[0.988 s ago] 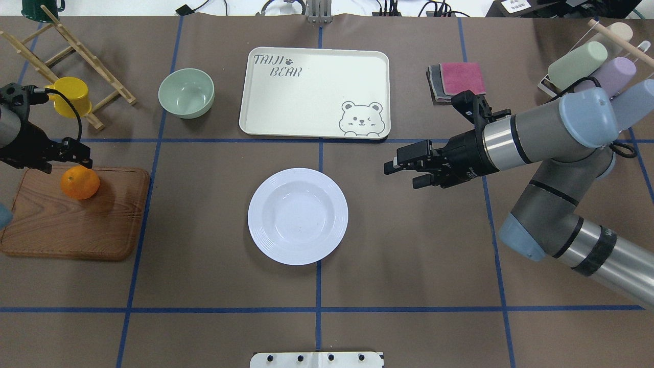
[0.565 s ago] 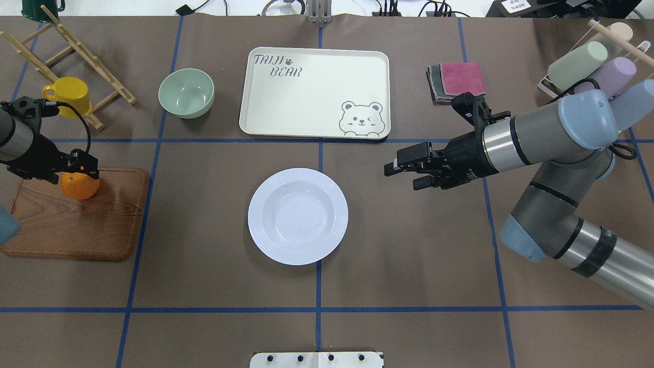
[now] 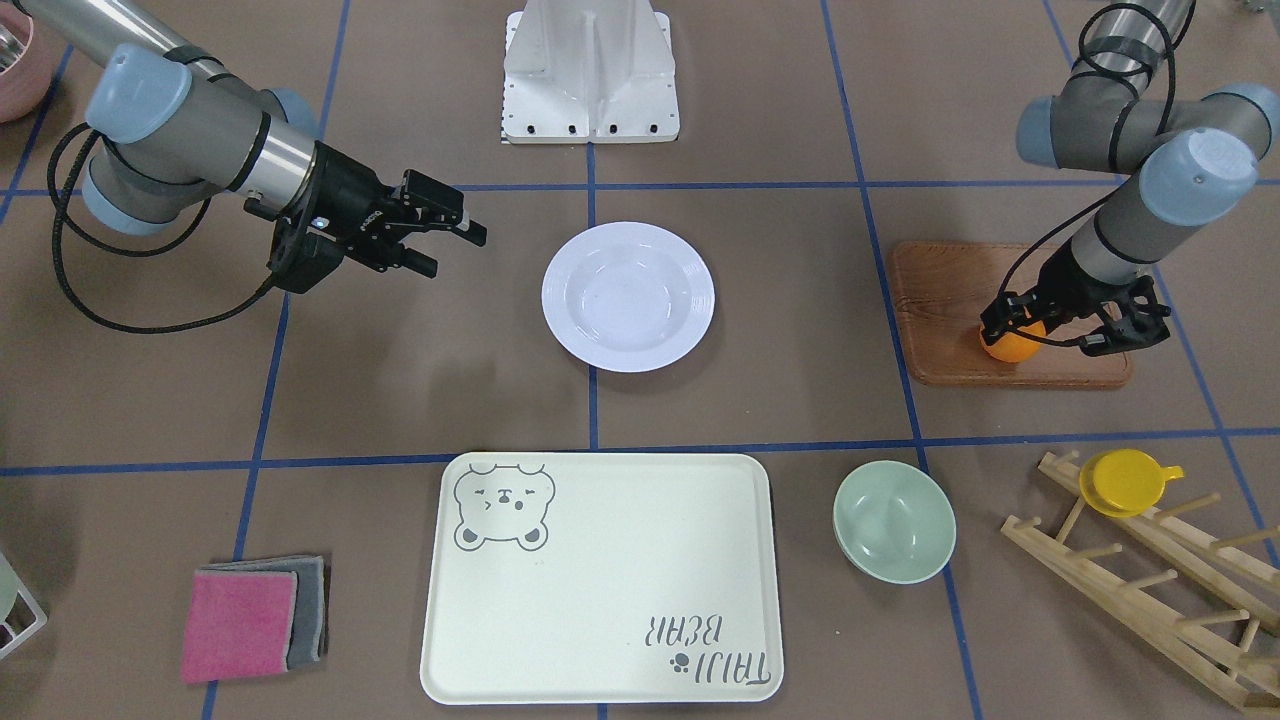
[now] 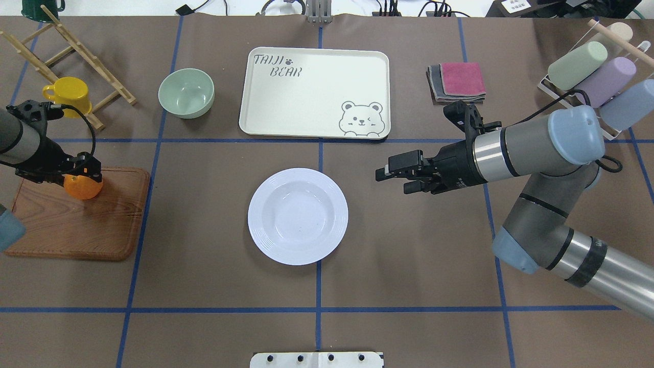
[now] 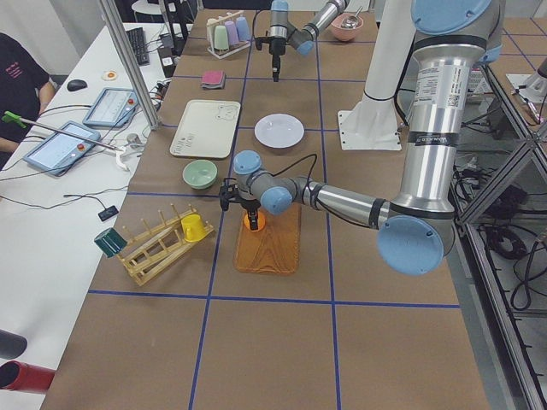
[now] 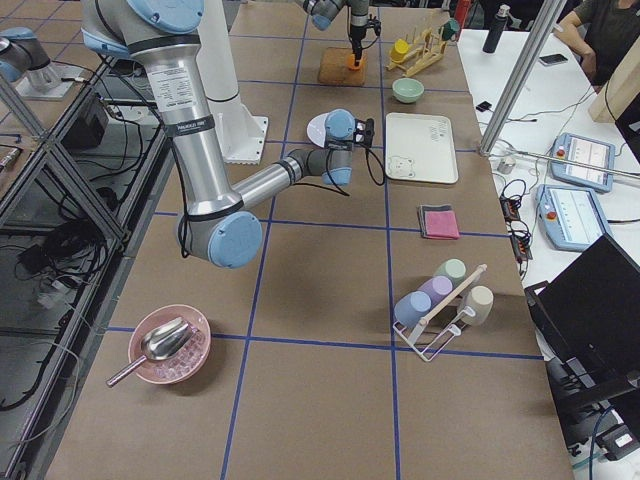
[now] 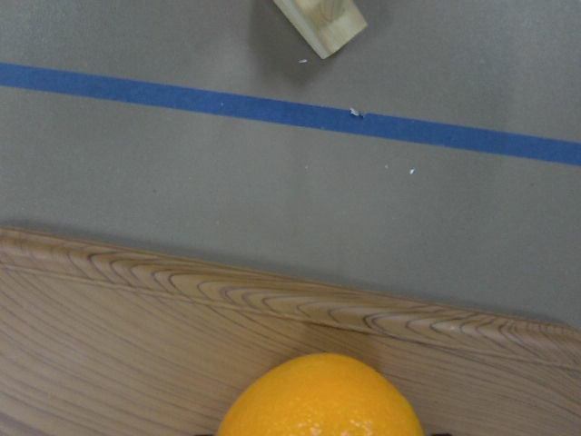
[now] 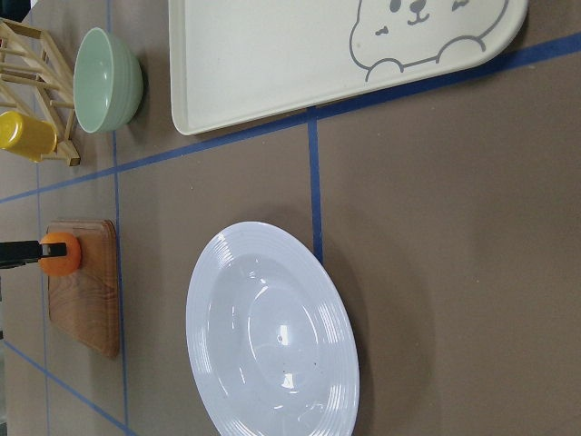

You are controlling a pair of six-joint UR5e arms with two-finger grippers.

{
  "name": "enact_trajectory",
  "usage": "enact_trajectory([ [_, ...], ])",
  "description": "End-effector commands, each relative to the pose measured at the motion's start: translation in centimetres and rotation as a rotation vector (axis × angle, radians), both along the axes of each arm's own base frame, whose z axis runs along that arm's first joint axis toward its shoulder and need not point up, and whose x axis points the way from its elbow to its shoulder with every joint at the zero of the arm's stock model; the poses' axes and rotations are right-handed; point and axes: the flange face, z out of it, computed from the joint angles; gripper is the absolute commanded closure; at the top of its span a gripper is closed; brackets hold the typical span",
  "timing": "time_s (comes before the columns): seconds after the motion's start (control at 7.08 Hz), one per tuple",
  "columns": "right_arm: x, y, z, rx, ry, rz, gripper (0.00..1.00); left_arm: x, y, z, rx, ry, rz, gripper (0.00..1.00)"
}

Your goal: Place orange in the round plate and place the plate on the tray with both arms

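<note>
Operator: Fingers (image 4: 88, 167) of the left gripper (image 4: 82, 175), how do they stand?

Observer: They are right at the small round bright-orange orange (image 4: 84, 188), with their black tips over its upper part in the overhead view. I cannot tell whether they press it or only straddle it. The orange rests on the brown wooden board (image 4: 76, 230), near the board's edge that faces away from the robot, at the left end of the brown surface (image 4: 204, 276).

Operator: And the right gripper (image 4: 392, 182)?

Observer: Its fingers (image 4: 403, 163) are apart and hold nothing. It hangs above the surface to the right of the glossy white round plate (image 4: 298, 217), pointing toward it and clear of its rim.

Operator: Plate and tray?

Observer: The plate lies flat on the surface at the middle. The large pale cream-green rectangular tray (image 4: 314, 94) with the grey bear drawing lies beyond it, apart from it. A mint-green bowl (image 4: 186, 93) stands just left of the tray.
</note>
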Motion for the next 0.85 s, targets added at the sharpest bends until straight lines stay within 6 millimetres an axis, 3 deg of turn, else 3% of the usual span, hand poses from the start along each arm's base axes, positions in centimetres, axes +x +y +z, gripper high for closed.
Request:
enact_trajectory([
  [0.0,-1.8,0.7,-0.2,0.004,-0.041,0.058,0.01,0.9,-1.0,-5.3,0.000,0.029,-0.022,0.28],
  [0.14,-2.9,1.0,0.2,0.025,-0.083,0.109,0.01,2.2,-2.8,-11.3,-0.033,0.044,-0.066,0.28],
  [0.28,-5.2,1.3,1.1,0.031,-0.130,0.124,0.02,5.2,-3.7,-17.6,-0.072,0.056,-0.082,0.28],
  [0.56,-8.3,2.3,1.4,0.008,-0.135,0.148,0.04,10.7,-1.7,-24.3,-0.110,0.107,-0.078,0.28],
  [0.71,-9.1,2.8,2.1,0.007,-0.117,0.135,0.08,13.1,-0.5,-26.3,-0.135,0.127,-0.078,0.28],
])
